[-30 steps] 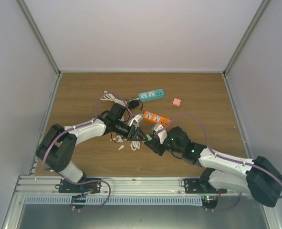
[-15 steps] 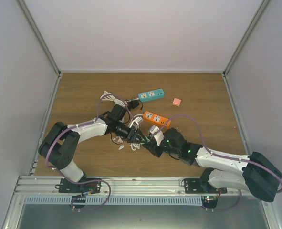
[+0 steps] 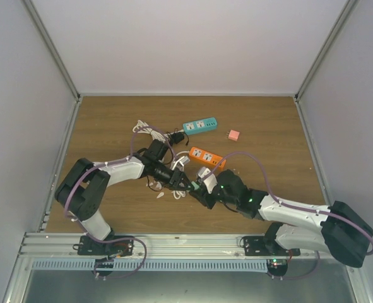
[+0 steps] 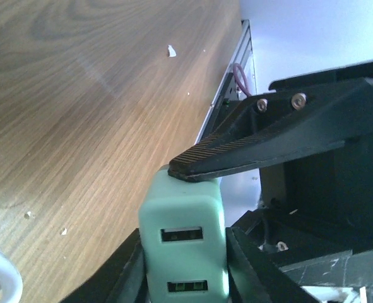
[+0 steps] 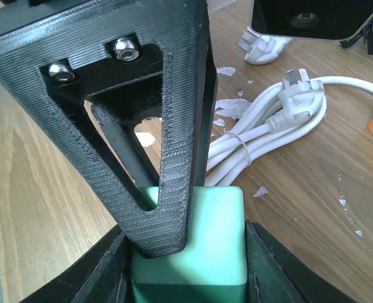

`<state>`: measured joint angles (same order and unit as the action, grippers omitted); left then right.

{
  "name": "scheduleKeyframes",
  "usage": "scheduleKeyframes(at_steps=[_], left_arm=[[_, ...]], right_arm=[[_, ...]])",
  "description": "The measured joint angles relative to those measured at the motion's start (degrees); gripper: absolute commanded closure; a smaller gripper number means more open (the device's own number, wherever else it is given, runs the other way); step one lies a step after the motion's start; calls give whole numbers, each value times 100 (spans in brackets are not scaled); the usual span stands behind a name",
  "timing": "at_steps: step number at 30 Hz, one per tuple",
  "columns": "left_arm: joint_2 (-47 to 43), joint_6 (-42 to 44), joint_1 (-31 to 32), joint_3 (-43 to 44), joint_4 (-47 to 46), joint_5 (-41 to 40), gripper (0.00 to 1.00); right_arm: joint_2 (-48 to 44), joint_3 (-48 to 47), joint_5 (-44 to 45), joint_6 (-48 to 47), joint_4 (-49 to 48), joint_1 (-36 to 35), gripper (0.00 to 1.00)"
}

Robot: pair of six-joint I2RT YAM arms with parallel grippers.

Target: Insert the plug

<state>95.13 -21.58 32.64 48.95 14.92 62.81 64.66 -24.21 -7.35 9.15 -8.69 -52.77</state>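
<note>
My right gripper [image 5: 187,254] is clamped on the green plug [image 4: 183,222], above the wooden table [image 3: 110,126] near its middle. My left gripper [image 4: 185,255] hugs both its sides too, pads touching. Its long axis runs wrist to wrist, USB ports facing my left wrist. Prongs hidden.

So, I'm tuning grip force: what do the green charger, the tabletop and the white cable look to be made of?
Green charger: moulded plastic, matt and smooth, with rounded edges.
Tabletop: wood or wood-look laminate, with visible grain and a slight sheen. I can't tell which.
White cable: probably a flexible rubbery or vinyl sheath, smooth, bent into a tied bundle.
</note>
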Motion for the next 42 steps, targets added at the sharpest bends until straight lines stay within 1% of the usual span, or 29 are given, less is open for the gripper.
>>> scheduleKeyframes(at_steps=[1, 2, 6, 7, 8, 9, 11, 12, 16, 18, 20, 22, 24, 25, 26, 27, 28, 29, 30, 33, 35, 36, 38, 39, 40, 42], left_arm=[[11, -48, 2, 0, 0, 2, 92], [26, -142, 7, 2, -11, 0, 99], [103, -319, 48, 2, -103, 11, 100], [122, -337, 55, 2, -138, 17, 100], [138, -348, 63, 2, -173, 20, 100], [144, -356, 68, 2, -197, 20, 100], [144, -389, 74, 2, -247, 20, 100], [144, -374, 94, 2, -284, 28, 100], [92, -361, 291, 0, -433, -160, 100], [-37, -369, 308, -9, -520, -415, 100], [-262, -407, 310, -59, -597, -837, 100], [-577, -466, 310, -170, -732, -1408, 100], [-894, -498, 310, -273, -833, -1930, 100], [-1056, -503, 310, -319, -872, -2203, 100], [-1198, -503, 310, -352, -909, -2470, 100], [-1292, -501, 310, -367, -940, -2653, 100], [-1366, -498, 310, -376, -988, -2881, 100], [-1425, -498, 310, -389, -1036, -3088, 100], [-1447, -498, 310, -433, -1139, -3403, 100], [-1432, -505, 280, -601, -1270, -3585, 100], [-1434, -509, 223, -741, -1320, -3624, 100], [-1440, -509, 197, -787, -1338, -3635, 100], [-1532, -540, 79, -911, -1355, -3665, 100], [-1624, -557, 13, -975, -1370, -3683, 100], [-1733, -586, -42, -1040, -1390, -3696, 100], [-2068, -616, -188, -1196, -1405, -3724, 100]], right_arm=[[-2, 0, 7, -37, 20, 0, 87], [-7, 0, 28, -85, 42, -4, 87], [-9, 0, 74, -125, 120, -26, 86], [-11, 0, 81, -125, 133, -26, 82], [-17, 0, 87, -125, 149, -26, 68], [-24, 2, 92, -125, 166, -26, 44], [-48, 2, 120, -118, 186, -26, 5], [-63, 2, 131, -74, 175, -24, 1], [-463, 4, 348, -20, 111, -22, 0], [-824, 81, 557, 74, 103, 0, 1], [-1344, 170, 774, 245, 105, 223, 0], [-1797, 203, 861, 442, 138, 664, 0], [-2098, 201, 743, 699, 168, 1523, 0], [-2098, 155, 616, 870, 238, 1982, 0], [-2083, 146, 614, 883, 245, 2297, 0], [-1904, 52, 435, 986, 367, 2675, 1], [-1580, -122, 234, 1032, 476, 2981, 5], [-1088, -409, 116, 1084, 623, 3241, 11], [-68, -1062, -107, 1110, 859, 3473, 12], [953, -1856, -214, 1075, 1349, 3368, 13], [1473, -2415, -138, 1034, 1661, 3220, 15], [1668, -2643, -114, 988, 1762, 3143, 15], [2159, -3261, -28, 870, 2059, 2968, 10], [2435, -3574, -2, 793, 2175, 2887, 3], [2677, -3807, 26, 699, 2249, 2815, 1], [3082, -4107, 94, 476, 2376, 2686, 0]])
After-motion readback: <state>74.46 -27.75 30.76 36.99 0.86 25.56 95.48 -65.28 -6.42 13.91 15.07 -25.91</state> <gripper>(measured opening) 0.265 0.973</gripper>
